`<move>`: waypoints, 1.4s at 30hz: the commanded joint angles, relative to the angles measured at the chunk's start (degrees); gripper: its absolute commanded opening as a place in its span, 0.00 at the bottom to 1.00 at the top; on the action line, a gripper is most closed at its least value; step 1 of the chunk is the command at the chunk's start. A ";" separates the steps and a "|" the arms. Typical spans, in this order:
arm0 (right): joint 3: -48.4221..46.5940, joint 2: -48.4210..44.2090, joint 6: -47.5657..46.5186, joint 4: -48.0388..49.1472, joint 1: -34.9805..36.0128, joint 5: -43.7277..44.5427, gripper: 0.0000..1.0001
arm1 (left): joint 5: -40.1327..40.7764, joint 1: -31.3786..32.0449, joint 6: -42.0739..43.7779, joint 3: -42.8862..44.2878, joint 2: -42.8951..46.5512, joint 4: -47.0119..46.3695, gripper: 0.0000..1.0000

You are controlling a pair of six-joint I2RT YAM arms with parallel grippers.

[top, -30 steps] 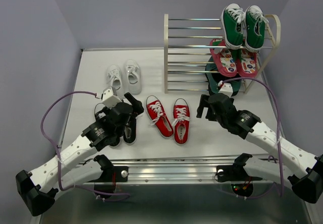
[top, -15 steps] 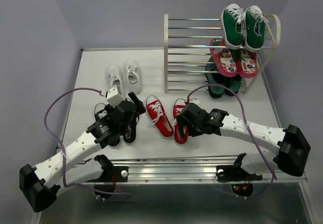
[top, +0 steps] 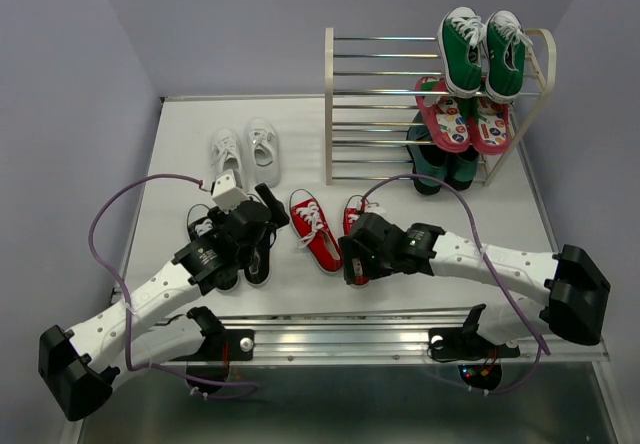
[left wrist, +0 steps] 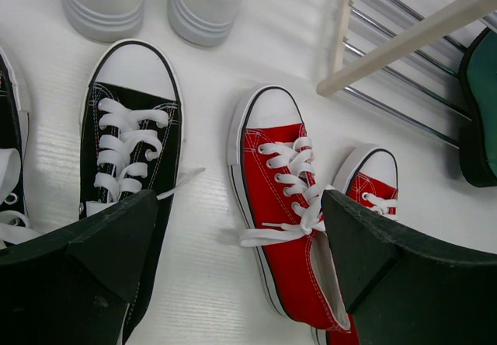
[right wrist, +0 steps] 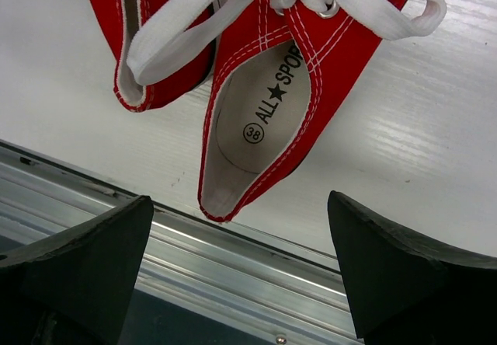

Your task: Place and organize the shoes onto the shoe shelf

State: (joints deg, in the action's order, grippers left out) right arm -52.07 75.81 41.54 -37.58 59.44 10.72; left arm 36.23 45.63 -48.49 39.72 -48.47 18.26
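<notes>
Bench: white, flat, faintly ribbed; carries all three loose pairs.
Shoe shelf: far right; cream rounded frame, shiny metal rods.
Right end effector: swung within the last second from beside the shelf to just above the right red shoe's heel; fingers apart, empty; first pick likely.
Left end effector: hardly moved; apart, empty.
Red shoes: near centre; canvas, white laces.
Black shoes: near left; rubber toes.
White shoes: far left.

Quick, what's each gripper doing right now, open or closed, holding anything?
Left gripper: open, holding nothing.
Right gripper: open, holding nothing, over a red shoe.
</notes>
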 commanded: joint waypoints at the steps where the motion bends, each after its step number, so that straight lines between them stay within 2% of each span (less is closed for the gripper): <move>1: 0.39 1.18 1.96 2.16 1.12 1.67 0.99 | 1.48 -0.19 0.85 -0.96 1.09 -1.12 0.99; 6: 0.13 4.51 3.89 3.13 1.64 6.41 0.81 | 1.57 -0.19 0.77 -1.58 1.27 -1.74 0.99; 9: -0.31 6.10 4.60 5.05 1.64 7.99 0.76 | 1.91 -0.19 0.59 -1.75 1.01 -1.91 0.99; 13: -0.83 7.68 5.13 4.98 1.64 8.87 0.74 | 3.32 -0.19 0.33 -2.11 0.83 -2.53 0.99; 16: -1.45 8.56 6.79 3.40 2.17 11.33 0.61 | 3.67 -0.19 0.94 -1.93 0.39 -2.97 0.99; 17: -1.71 8.56 7.32 3.05 2.17 12.73 0.52 | 3.94 -0.19 1.03 -1.85 0.04 -3.06 0.99; 20: -1.71 8.48 8.38 2.87 2.17 13.80 0.40 | 4.11 -0.19 1.12 -1.93 -0.22 -3.58 0.99; 21: -1.71 8.65 8.73 2.43 2.17 14.32 0.30 | 4.11 -0.19 1.20 -1.84 -0.40 -3.93 0.99; 23: -1.98 8.91 8.91 1.82 2.17 14.59 0.19 | 4.29 -0.27 1.20 -1.84 -0.49 -4.29 0.99; 24: -2.33 9.00 9.00 0.94 2.17 15.29 0.01 | 4.20 -0.27 1.12 -1.67 -0.57 -4.81 0.99; 30: -2.59 5.67 7.51 -2.14 2.17 19.68 0.01 | 3.59 -0.27 1.47 -1.76 -0.58 -6.22 0.99; 34: -1.72 1.10 4.96 -3.63 2.17 19.34 0.01 | 3.41 -0.27 1.38 -2.02 -0.66 -6.57 0.99; 38: -1.19 -3.99 6.62 -7.93 2.17 22.31 0.01 | 3.59 -0.27 1.21 -2.28 -1.01 -6.57 0.99; 42: 0.04 -8.64 6.80 -6.55 2.70 24.34 0.01 | 3.59 -0.36 1.03 -2.28 -1.37 -6.75 0.99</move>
State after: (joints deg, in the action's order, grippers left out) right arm -51.96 71.94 47.86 -45.41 61.91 27.20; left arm 38.00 45.63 -47.90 38.20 -49.45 12.99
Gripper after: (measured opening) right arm 0.073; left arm 0.986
